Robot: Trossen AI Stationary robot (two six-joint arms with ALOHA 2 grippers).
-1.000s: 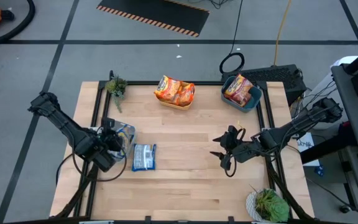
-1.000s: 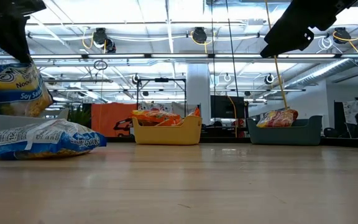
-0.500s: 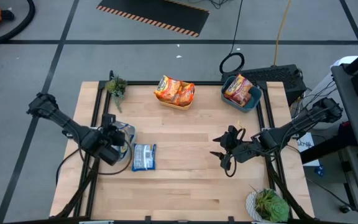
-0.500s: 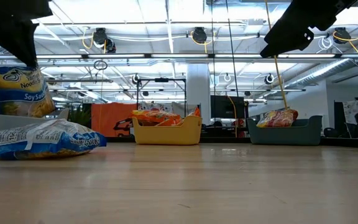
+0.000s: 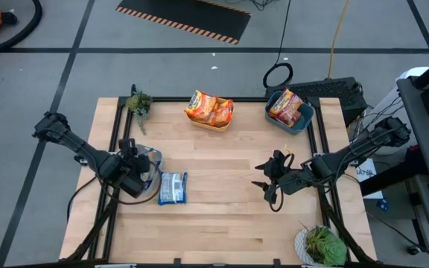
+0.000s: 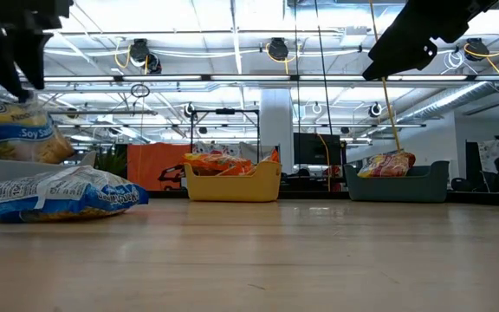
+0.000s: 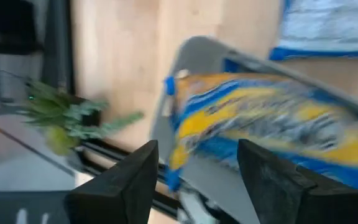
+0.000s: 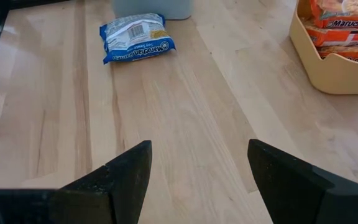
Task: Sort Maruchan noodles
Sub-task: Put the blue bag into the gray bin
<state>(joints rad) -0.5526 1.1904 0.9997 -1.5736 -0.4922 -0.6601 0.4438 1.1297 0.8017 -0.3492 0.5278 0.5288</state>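
Noodles here come as small crinkly plastic packets: likely light, soft and slippery, the brittle block inside apt to crack under a hard squeeze, so a gentle pinch across a sealed edge or a flat side looks safest. Nearest the left pincer (image 7: pixel 194 180), whose fingers stand spread, a blue-and-yellow packet (image 7: pixel 266 124) lies in the grey bin (image 7: pixel 197 53) just past the fingertips, apparently free of them; from above this bin (image 5: pixel 152 156) sits at the bench's left edge, partly under the arm. Just beside the bin, a blue packet (image 5: pixel 173 187) lies flat on the bare bench (image 5: pixel 222 223), the one loose packet left to sort by the look of it. The right pincer (image 5: pixel 269 181), also spread and holding nothing, hovers over the bench's right half, well apart from that packet (image 8: pixel 135 37). At the far edge, orange packets (image 5: pixel 209 108) fill the yellow bin (image 5: pixel 213 124), and a red-brown packet (image 5: pixel 285 106) rests in the teal bin (image 5: pixel 305 119)
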